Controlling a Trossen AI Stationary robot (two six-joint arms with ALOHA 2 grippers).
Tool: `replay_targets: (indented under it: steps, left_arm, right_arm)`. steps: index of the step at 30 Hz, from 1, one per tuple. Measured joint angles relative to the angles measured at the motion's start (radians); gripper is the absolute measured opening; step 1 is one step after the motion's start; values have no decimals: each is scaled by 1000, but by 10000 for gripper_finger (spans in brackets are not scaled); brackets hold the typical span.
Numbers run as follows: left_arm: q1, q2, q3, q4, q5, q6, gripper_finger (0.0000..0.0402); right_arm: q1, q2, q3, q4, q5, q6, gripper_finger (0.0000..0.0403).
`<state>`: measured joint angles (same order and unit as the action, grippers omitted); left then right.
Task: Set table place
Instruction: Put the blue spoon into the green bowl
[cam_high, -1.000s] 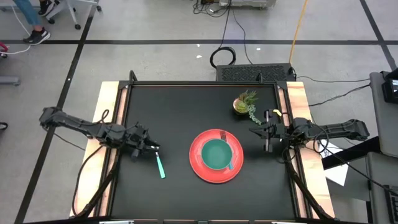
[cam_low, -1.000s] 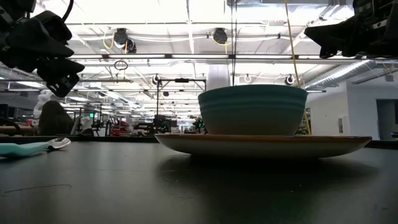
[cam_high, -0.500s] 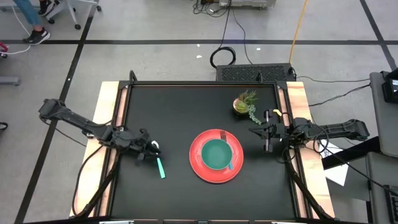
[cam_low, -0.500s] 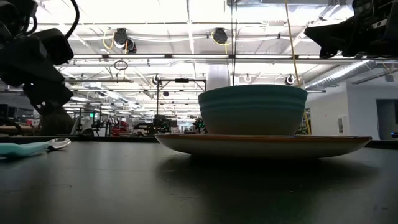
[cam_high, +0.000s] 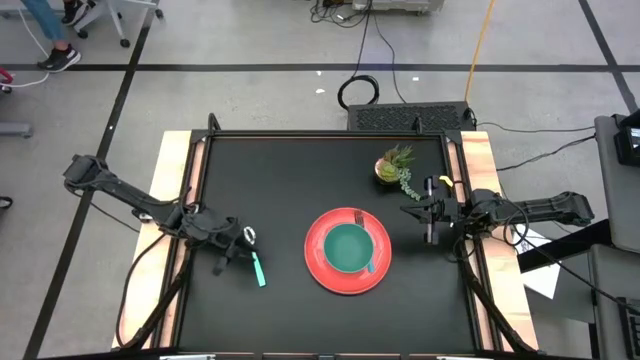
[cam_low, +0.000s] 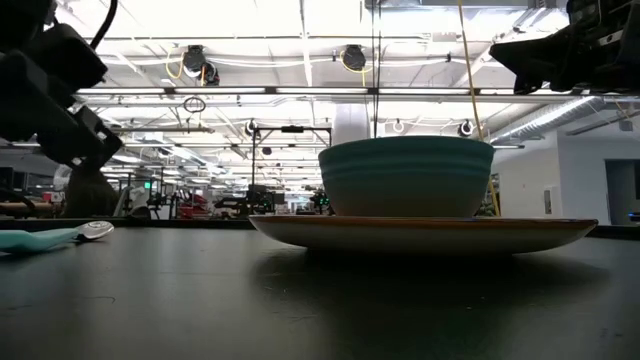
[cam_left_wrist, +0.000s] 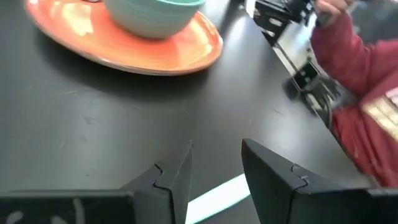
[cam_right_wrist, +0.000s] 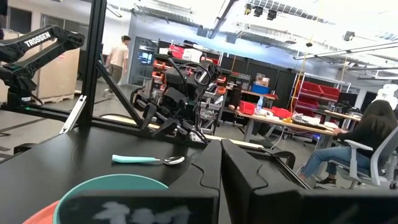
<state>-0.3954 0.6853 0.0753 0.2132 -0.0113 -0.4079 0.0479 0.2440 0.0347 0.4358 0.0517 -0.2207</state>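
Observation:
On the black table (cam_high: 280, 180) stands a red plate (cam_high: 318, 262) with a teal bowl (cam_high: 347, 247) on it. A teal handle (cam_high: 371, 265) lies on the plate beside the bowl. A spoon (cam_high: 258, 268) with a teal handle lies flat on the table, left of the plate. My left gripper (cam_high: 238, 248) hangs open just above the spoon's handle (cam_left_wrist: 214, 199), which runs across from one finger to the other, without touching it. My right gripper (cam_high: 425, 215) waits shut above the table's right edge.
A small potted plant (cam_high: 394, 166) stands at the far right, near my right gripper. Wooden strips (cam_high: 172, 200) run along the table's left and right sides. In the left wrist view a red sleeve (cam_left_wrist: 354, 68) shows beyond the table's right side.
My left gripper has swung a little toward the table's near edge and sunk, tipping its fingers further down over the spoon's handle. Its gap is unchanged. The spoon has stayed where it was.

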Motion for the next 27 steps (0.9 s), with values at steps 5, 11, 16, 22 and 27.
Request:
replay_targets:
  steps: [5,11,16,22,27]
  left_arm:
    - [0,0,65,-140,56,104,143]
    - [0,21,221,-426,39,237,143]
    - [0,67,310,-510,-6,364,143]
    - [1,150,349,-499,-28,555,143]
    - [1,226,350,-512,-96,781,143]
  right_arm:
    - [0,0,0,0,0,0,0]
    - [0,0,0,0,0,0,0]
    - [0,0,0,0,0,0,0]
    - [0,0,0,0,0,0,0]
    - [0,0,0,0,0,0,0]
